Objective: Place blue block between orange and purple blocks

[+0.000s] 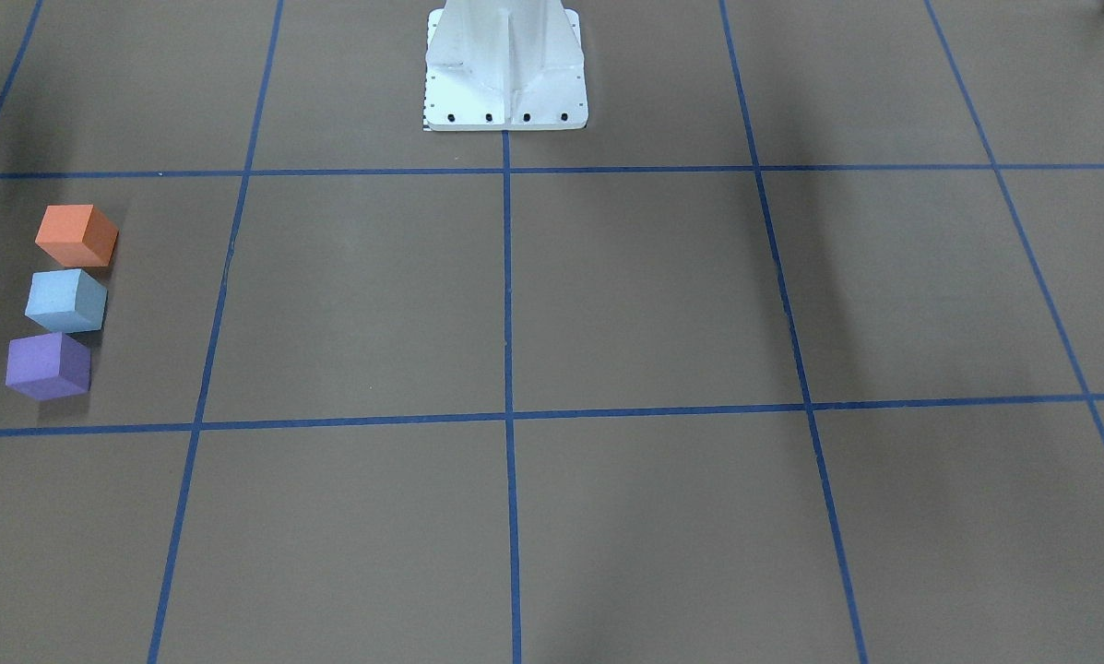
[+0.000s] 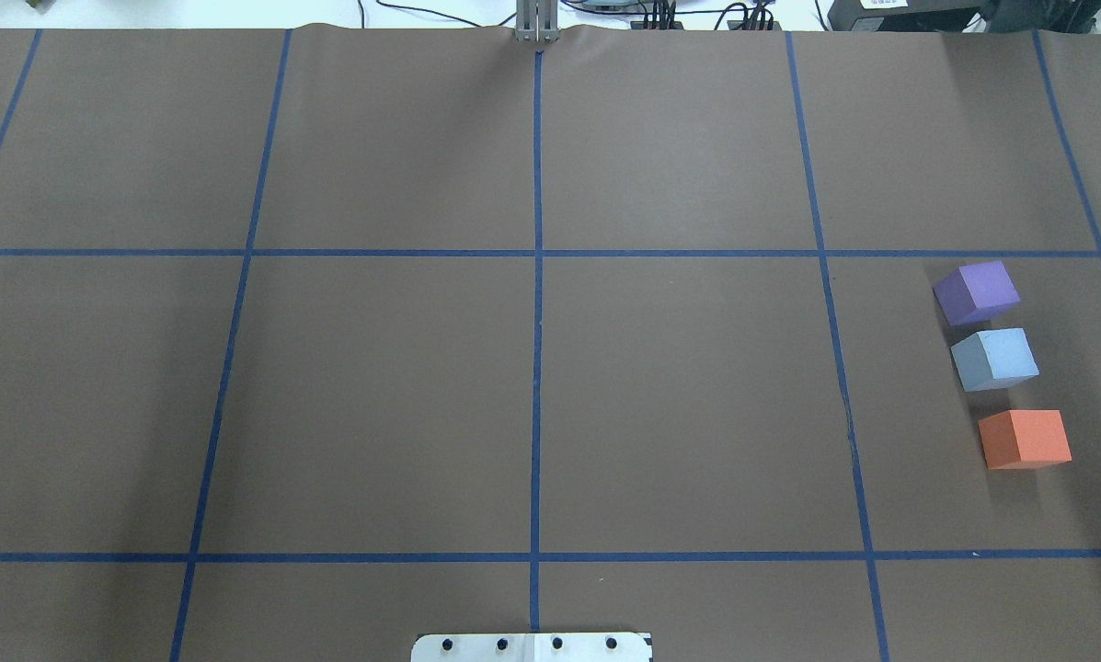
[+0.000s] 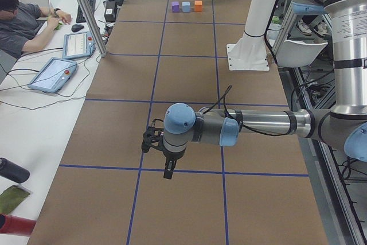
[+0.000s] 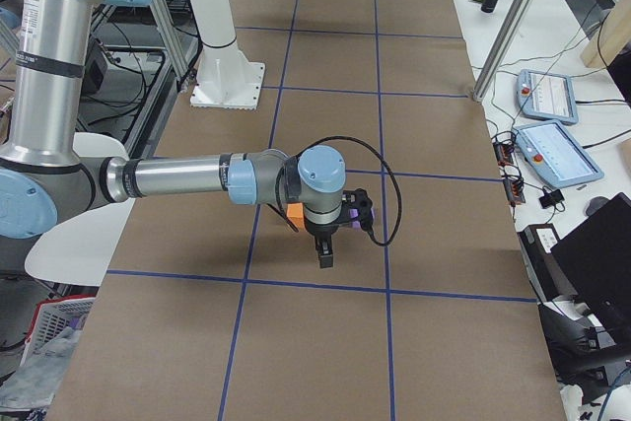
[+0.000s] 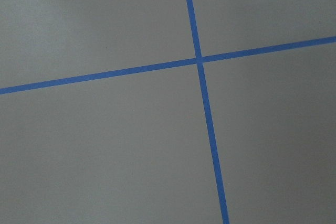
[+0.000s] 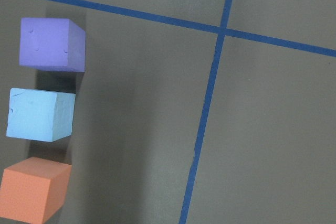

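Hanging my left fingers point(image 3: 167, 171) over the counter point(image 2: 679, 395), I am pointing them down near a crossing of the blue tape lines point(image 5: 199, 60), well apart from the blocks. From the side view I cannot tell whether they are wide or narrow. My right fingers point(image 4: 325, 255) are hanging near the row of blocks, and I cannot tell their spread either. The blue block point(image 2: 996, 359) is sitting on the counter between the purple block point(image 2: 976, 292) and the orange block point(image 2: 1024, 439). It is lying just beside each of them in a slightly slanting row on my right side, resting free.
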